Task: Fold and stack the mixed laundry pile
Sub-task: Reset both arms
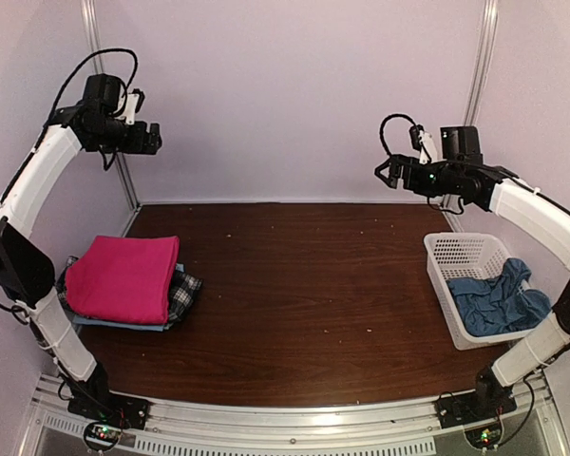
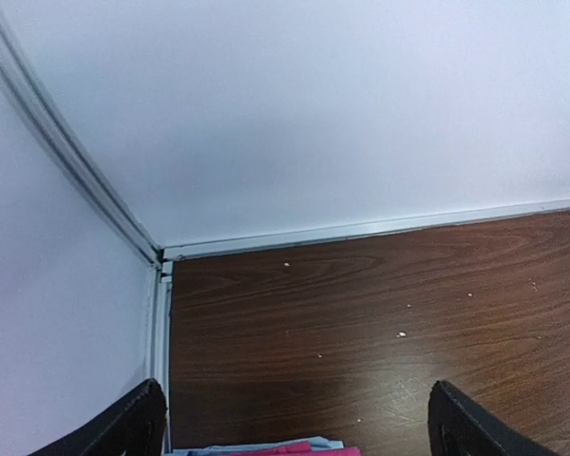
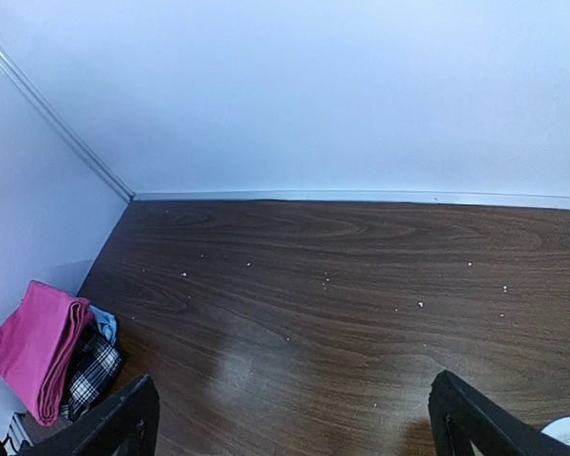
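A folded stack lies at the table's left: hot-pink trousers (image 1: 125,276) on top, a black-and-white plaid shirt (image 1: 183,296) and a light blue shirt (image 1: 114,325) under them. The stack also shows in the right wrist view, pink trousers (image 3: 36,347) and plaid shirt (image 3: 90,369). A duller blue cloth (image 1: 499,301) lies crumpled in the white lattice basket (image 1: 451,254) at the right. My left gripper (image 1: 152,139) is open and empty, raised high above the back left. My right gripper (image 1: 388,173) is open and empty, raised above the back right.
The dark wood table (image 1: 304,285) carries small pale crumbs. White walls close in the back and both sides. A metal rail (image 1: 294,427) runs along the near edge by the arm bases.
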